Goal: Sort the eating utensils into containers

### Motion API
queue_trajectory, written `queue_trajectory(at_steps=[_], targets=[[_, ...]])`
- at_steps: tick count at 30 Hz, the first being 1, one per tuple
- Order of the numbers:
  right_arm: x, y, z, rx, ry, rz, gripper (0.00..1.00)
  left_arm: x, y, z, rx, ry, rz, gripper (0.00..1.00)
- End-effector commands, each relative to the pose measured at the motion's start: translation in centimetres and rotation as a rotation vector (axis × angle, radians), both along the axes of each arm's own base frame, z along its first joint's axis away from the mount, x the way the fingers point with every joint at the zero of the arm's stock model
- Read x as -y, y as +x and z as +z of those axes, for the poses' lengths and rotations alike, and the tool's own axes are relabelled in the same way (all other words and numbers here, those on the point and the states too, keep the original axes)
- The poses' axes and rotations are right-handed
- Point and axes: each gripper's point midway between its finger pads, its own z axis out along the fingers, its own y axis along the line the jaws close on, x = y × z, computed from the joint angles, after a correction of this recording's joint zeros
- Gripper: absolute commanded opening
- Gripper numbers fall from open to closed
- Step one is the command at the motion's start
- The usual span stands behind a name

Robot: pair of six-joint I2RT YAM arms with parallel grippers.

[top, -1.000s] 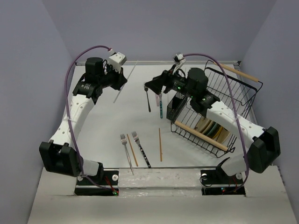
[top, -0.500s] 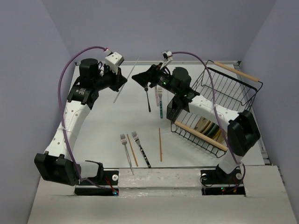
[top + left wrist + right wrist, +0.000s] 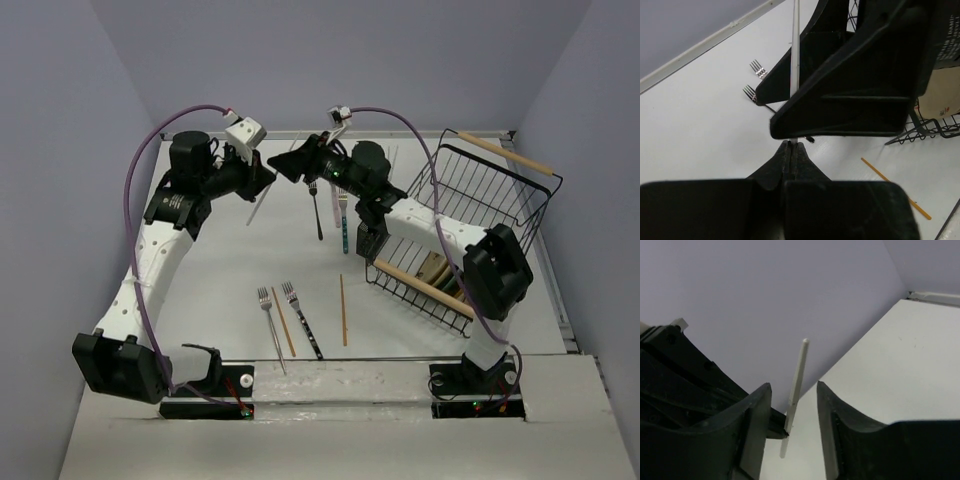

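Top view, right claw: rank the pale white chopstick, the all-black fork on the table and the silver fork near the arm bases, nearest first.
1. pale white chopstick: between the right claw fingers, pinched by the left claw.
2. all-black fork: on the table, just towards the bases.
3. silver fork: far off, by the near edge.

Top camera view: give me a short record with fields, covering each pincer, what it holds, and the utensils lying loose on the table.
left pincer: shut on the thin pale white chopstick, held in the air
right pincer: open, one finger on each side of that chopstick, not gripping it
loose near the arms: silver fork, black-handled fork, brown wooden chopstick, second brown wooden chopstick
loose farther back: all-black fork, teal-handled fork
right side: black wire rack with wooden handles
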Motion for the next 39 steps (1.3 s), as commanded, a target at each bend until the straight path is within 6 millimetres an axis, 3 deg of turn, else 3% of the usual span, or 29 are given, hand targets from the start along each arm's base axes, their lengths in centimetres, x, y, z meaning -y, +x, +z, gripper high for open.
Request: queue_trajectory(at_steps=[1,3,4,7,9,10,12,13,14,15,17,18,23,28,33,39], targets=[[-1.0,-0.9,3.9,0.083,0.082,0.037,0.35,0.8,-1.1,2.1,0.069,-0.043,-0.046,0.0],[-1.1,-1.0,4.0,0.09,0.082,0.039,0.19,0.7,-1.1,1.9,0.063,-0.041,-0.043,0.0],[-1.0,-0.9,4.0,0.093,0.082,0.035,0.01,0.7,-1.2,1.7,0.06,-0.041,-0.044,0.0],[-0.5,-0.8,3.4,0.104,0.061,0.005,0.0,0.6,-1.5,1.5,0.059,-0.04,-0.041,0.0],[0.5,-1.0,4.2,0.147,0.049,-0.04,0.0,0.4,-1.7,1.6,0.064,-0.037,-0.033,0.0],[0.9,-1.0,3.5,0.143,0.022,-0.055,0.0,0.3,-1.8,1.3,0.061,-0.031,-0.033,0.29],[2.7,-1.2,5.1,0.209,-0.015,-0.132,0.0,0.0,-1.8,1.0,0.069,-0.013,-0.017,0.73],[3.3,-1.0,4.1,0.197,-0.07,-0.162,0.0,-0.2,-1.8,0.8,0.07,-0.006,-0.008,0.99],[4.4,-0.7,4.3,0.205,-0.096,-0.222,0.0,-0.6,-1.8,1.0,0.082,0.002,0.006,0.99],[6.1,-1.3,5.7,0.252,-0.131,-0.266,0.0,-1.1,-1.6,0.6,0.085,0.019,0.036,0.99],[8.6,-1.2,5.7,0.264,-0.185,-0.374,0.0,-1.9,-1.3,0.6,0.108,0.041,0.082,0.99],[10.8,-1.9,7.6,0.312,-0.201,-0.439,0.0,-2.3,-1.1,-0.2,0.106,0.057,0.097,0.99],[19.6,-0.6,5.6,0.247,-0.402,-0.757,0.0,-3.4,-0.1,-2.8,0.09,0.092,0.161,0.99],[25.5,0.0,3.2,0.18,-0.48,-0.91,0.0,-3.6,0.7,-5.4,0.043,0.129,0.165,0.99],[28.0,0.9,-0.4,0.081,-0.476,-0.92,0.0,-3.7,0.6,-6.0,0.045,0.138,0.168,0.99],[27.5,2.2,-2.5,0.051,-0.508,-0.876,0.0,-3.8,0.7,-6.5,0.041,0.146,0.173,0.99]])
